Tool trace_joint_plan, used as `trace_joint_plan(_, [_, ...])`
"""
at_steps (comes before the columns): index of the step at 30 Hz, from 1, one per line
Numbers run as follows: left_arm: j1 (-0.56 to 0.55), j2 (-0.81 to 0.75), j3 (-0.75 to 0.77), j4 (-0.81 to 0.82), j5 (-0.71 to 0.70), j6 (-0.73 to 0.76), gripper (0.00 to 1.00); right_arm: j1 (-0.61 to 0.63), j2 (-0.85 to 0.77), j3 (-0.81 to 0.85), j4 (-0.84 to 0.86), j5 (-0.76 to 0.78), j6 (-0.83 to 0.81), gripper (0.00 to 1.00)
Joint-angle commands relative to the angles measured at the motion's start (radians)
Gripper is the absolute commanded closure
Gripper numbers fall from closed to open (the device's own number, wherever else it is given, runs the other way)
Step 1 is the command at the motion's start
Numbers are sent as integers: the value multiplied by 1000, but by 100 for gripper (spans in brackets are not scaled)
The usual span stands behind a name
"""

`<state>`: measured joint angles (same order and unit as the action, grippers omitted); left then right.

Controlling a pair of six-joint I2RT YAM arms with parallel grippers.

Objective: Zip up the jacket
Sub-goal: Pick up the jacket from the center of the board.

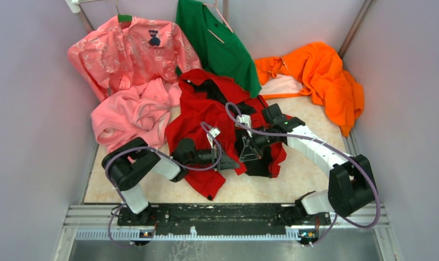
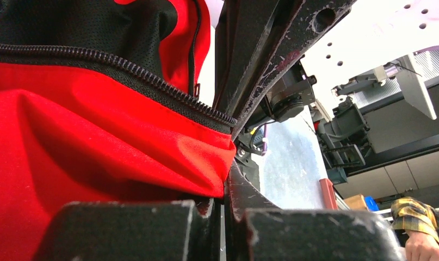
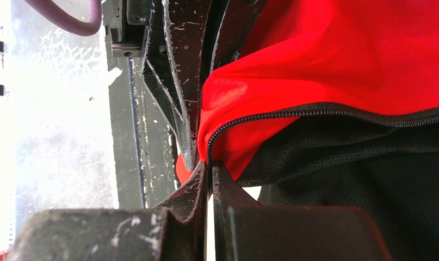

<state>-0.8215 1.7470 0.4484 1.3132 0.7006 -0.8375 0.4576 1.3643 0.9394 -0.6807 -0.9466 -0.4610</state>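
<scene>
Your desk (image 1: 309, 179) carries a heap of clothes. The red jacket (image 1: 192, 117) lies crumpled near its middle, front open and dark mesh lining (image 3: 369, 179) showing. It sits between the pink fleece (image 1: 130, 117) on the left and the orange garment (image 1: 326, 76) at the far right. A pink patterned shirt (image 1: 130, 51) and a green top (image 1: 220, 46) hang behind it. Both hands work at the jacket's near hem, just beside each other. Your left hand (image 1: 228, 162) is pressed together on a corner of red cloth right below the zipper teeth (image 2: 124, 68). Your right hand (image 1: 248, 153) pinches the jacket's edge where a row of zipper teeth ends between its fingertips.
</scene>
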Motion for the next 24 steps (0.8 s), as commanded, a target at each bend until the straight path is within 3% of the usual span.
trace_joint_plan(1, [3, -3, 8, 38, 41, 4, 100, 3, -31, 55, 63, -20, 29, 100])
trace_joint_plan(6, [5, -54, -37, 67, -3, 25, 100, -54, -32, 30, 60, -177, 42, 83])
trace_joint_plan(17, [5, -113, -65, 83, -57, 11, 100, -68, -23, -18, 70, -312, 47, 78])
trace_joint_plan(24, [13, -179, -134, 118, -155, -17, 100, -68, -51, -40, 79, -314, 41, 68])
